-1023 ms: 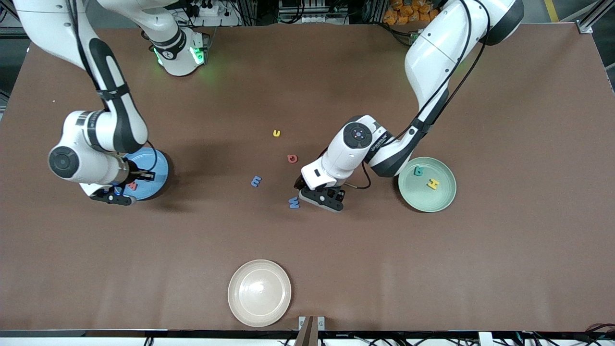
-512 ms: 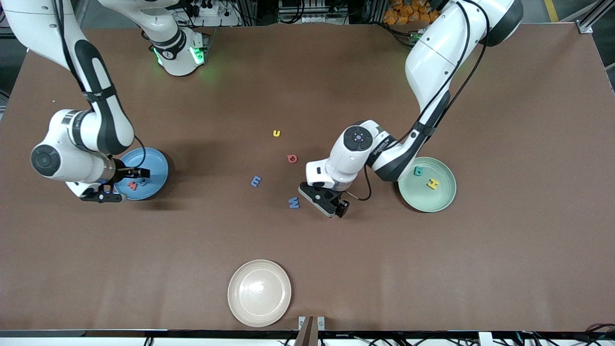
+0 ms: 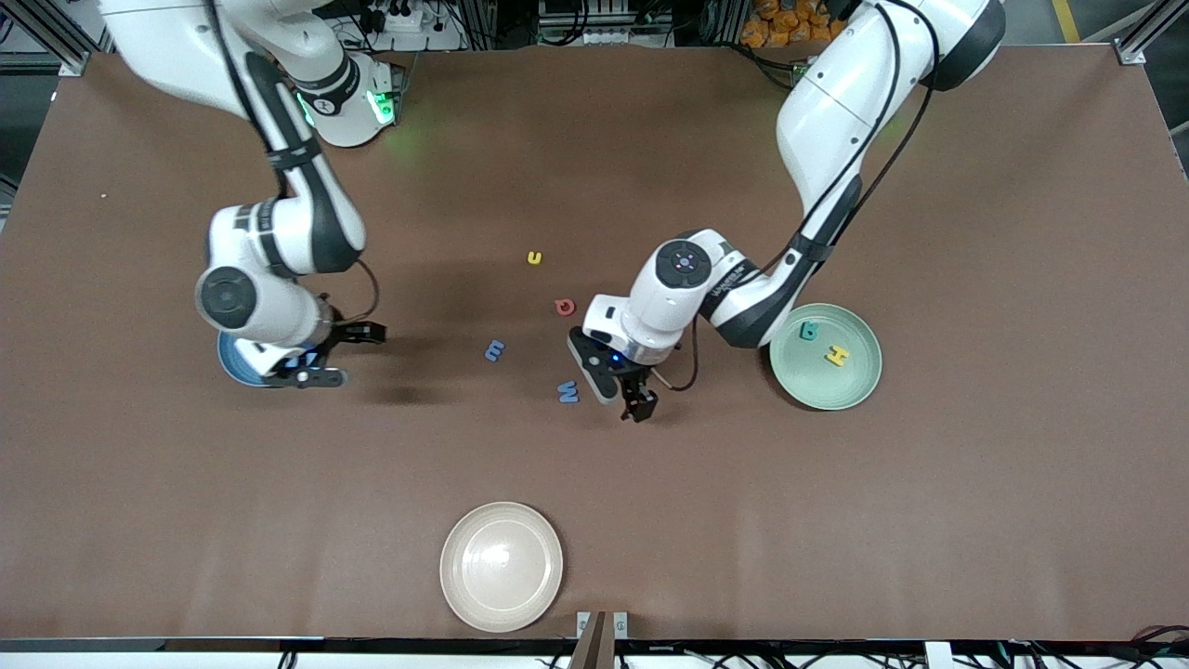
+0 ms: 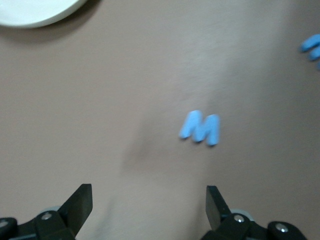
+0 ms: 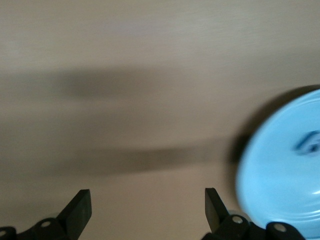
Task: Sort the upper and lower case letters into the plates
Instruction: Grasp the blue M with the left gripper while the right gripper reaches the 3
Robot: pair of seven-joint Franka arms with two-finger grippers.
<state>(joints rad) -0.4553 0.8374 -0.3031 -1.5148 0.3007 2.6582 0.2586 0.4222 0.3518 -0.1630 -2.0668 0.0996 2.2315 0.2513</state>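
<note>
The left tool hung with its jaws spread and empty over the bare desk, just beside the blue W; in the left wrist view that letter lay flat a little ahead of the fingers. The right tool was also apart and empty, over the desk at the edge of the sky blue plate, which the right arm largely hid. The right wrist view showed one blue letter lying in that plate.

The mint green plate held a teal letter and a yellow H. Loose on the desk were the blue m, the red letter and the yellow u.

The letters looked light, stiff and chunky, so they should lift easily but could skid or tip if nudged. The W would probably be best pinched across its flat outer sides, with the fingers straddling it squarely.
</note>
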